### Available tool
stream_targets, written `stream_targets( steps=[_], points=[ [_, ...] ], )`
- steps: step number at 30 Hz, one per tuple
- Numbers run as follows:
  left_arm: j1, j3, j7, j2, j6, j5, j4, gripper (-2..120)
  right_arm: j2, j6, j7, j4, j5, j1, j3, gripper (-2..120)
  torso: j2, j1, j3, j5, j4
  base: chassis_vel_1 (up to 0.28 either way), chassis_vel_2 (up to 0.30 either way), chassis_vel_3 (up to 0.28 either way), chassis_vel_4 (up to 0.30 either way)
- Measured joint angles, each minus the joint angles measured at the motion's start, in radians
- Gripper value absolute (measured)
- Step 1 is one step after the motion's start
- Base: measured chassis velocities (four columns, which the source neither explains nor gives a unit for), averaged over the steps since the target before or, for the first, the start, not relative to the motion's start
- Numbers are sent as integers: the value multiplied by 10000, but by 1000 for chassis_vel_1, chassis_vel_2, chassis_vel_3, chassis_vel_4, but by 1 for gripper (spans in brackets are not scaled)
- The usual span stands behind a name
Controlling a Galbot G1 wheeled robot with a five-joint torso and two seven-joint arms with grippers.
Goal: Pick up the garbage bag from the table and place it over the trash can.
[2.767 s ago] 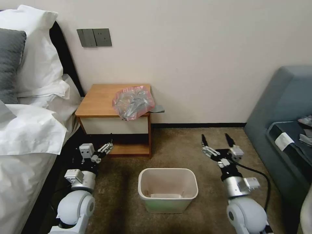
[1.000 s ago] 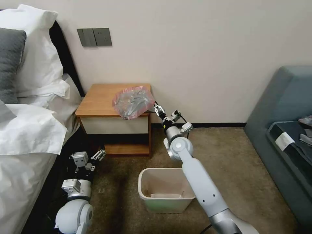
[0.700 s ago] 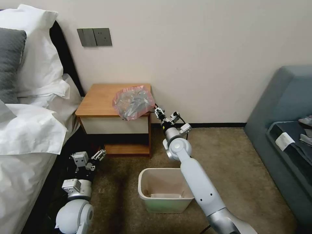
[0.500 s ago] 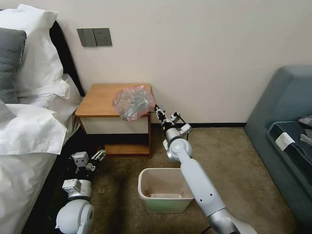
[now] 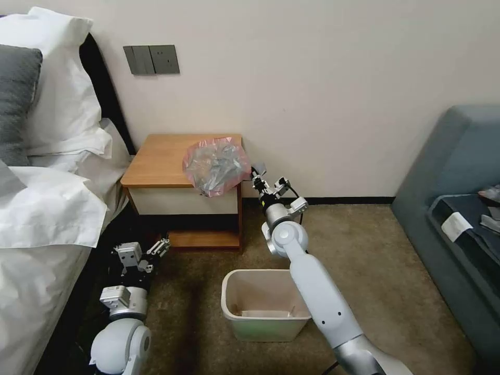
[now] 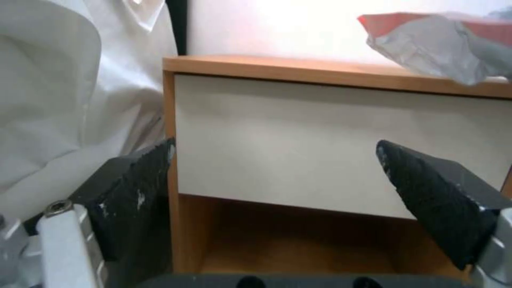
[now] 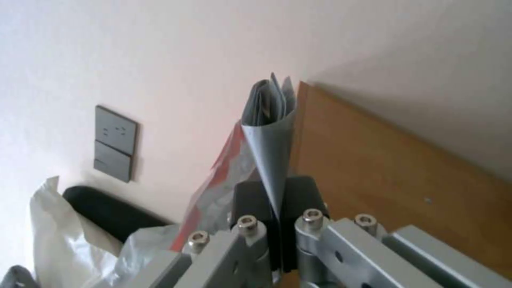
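1. Up at the right side of the table (image 5: 156, 161), the right gripper (image 5: 256, 176) is reached out beside the wooden top, its fingers (image 7: 251, 200) pressed together on a folded grey corner of the garbage bag (image 5: 216, 165).
2. Most of the bag lies crumpled on the tabletop's right part — pink rim showing, a bit drooping over the front edge above the white drawer.
3. Low down by the bed, the left gripper (image 5: 156, 249) hangs idle with its fingers (image 6: 427, 188) spread wide, facing the drawer front.
4. On the carpet before the table stands the trash can (image 5: 245, 307) — upright, mouth open.
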Motion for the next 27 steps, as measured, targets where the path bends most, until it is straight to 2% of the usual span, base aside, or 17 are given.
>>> stream_targets(
  steps=[3,6,7,11,16,19,23,27],
  points=[
    [-43,-9,-13,8,1,-43,6,99,-167,217,393,689,26,-383,-157,0,0,0,0,1,0,0,0,0,0],
    [-83,-11,-30,-34,2,-155,-40,99,-542,477,1296,2200,21,-1271,-465,0,1,0,-1,2,1,0,0,0,0],
    [-83,-11,-30,-34,2,-155,-40,99,-542,477,1296,2200,21,-1271,-465,0,1,0,-1,2,1,0,0,0,0],
    [-221,-10,-116,-30,18,-340,-41,99,-918,473,2209,3788,-79,-2319,-611,0,0,0,-1,2,-1,0,0,0,0],
    [-359,-46,-186,29,59,-550,-53,99,-1246,361,2943,4955,-356,-3072,-783,0,0,0,-1,1,0,0,0,0,0],
    [-478,-85,-298,114,158,-836,-96,99,-1751,168,3660,5914,-629,-3880,-991,0,1,0,-2,2,0,0,0,0,0],
    [-540,-111,-372,156,205,-993,-123,99,-2160,-36,3854,6395,-771,-4474,-1113,0,1,0,-2,1,1,0,0,0,0],
    [-579,-128,-395,233,234,-1113,-155,99,-2865,-380,4011,7273,-1098,-5955,-1295,0,1,-1,-2,1,-2,0,0,0,0]
  ],
)
